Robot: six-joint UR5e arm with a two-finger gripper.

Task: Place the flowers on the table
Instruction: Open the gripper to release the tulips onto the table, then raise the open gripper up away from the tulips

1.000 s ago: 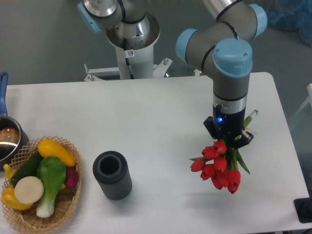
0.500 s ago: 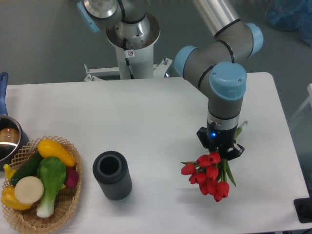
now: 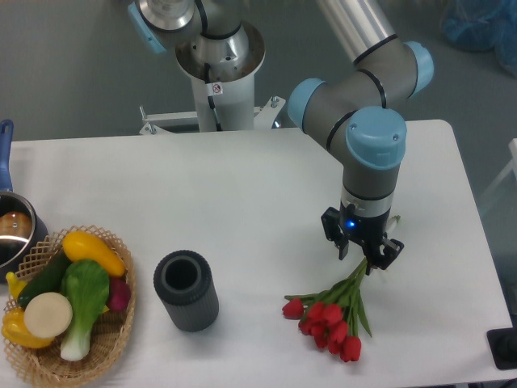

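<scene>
The flowers (image 3: 327, 318), red tulips with green stems, rest on the white table (image 3: 242, 202) at the front right. The heads point toward the front left and rest on the surface. The stems run up and to the right, and their ends stick up past my gripper (image 3: 361, 252), behind it. My gripper hangs straight down in front of the stem ends. Its jaws stand apart and I see no grip on the stems. The stem tips show behind the gripper, to its right.
A dark ribbed cylinder (image 3: 187, 290) stands upright left of the flowers. A wicker basket (image 3: 109, 339) with green and yellow vegetables sits at the front left. A metal pot (image 3: 14, 230) with a blue handle is at the left edge. The arm's base (image 3: 216, 73) stands behind the table.
My gripper moved left and down with the flowers hanging from it. The flowers then dropped away from it and now rest with their heads on the table, the stem ends still raised.
</scene>
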